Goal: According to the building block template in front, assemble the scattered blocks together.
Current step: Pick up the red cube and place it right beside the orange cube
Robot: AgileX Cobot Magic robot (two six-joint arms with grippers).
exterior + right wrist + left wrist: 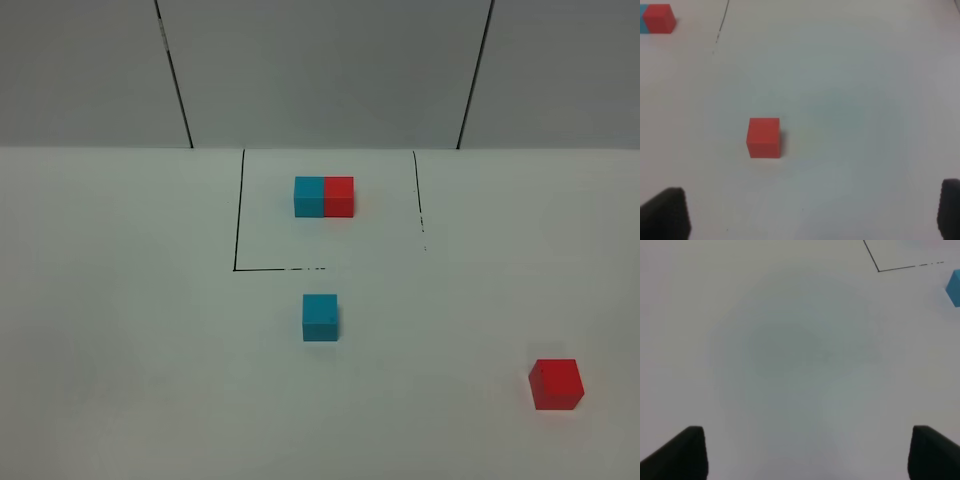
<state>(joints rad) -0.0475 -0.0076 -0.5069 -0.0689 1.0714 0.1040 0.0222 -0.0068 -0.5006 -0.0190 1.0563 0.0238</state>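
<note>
Template point(324, 196): cyan and red cubes joined as 1 short bar, cyan on the left, inside the black outline point(238, 230) at the far side of the tabletop point(120, 330).
Cyan block point(320, 317): alone, just outside the outline's near edge.
Red block point(556, 384): well apart, at the right front (the 2 loose blocks do not touch).
Left end effector point(810, 452): open, empty, above bare tabletop.
Right end effector point(807, 210): open, empty, with the red cube lying ahead of it, untouched.

White surface point(120, 350) marked with thin black lines point(238, 220). The building block template point(324, 196) is half cyan, half red. Nearer than the template sit a plain cyan cube point(320, 317) and, farther to the template's right, a plain red cube point(556, 384). The left claw point(802, 455) and right claw point(805, 215) are black.
</note>
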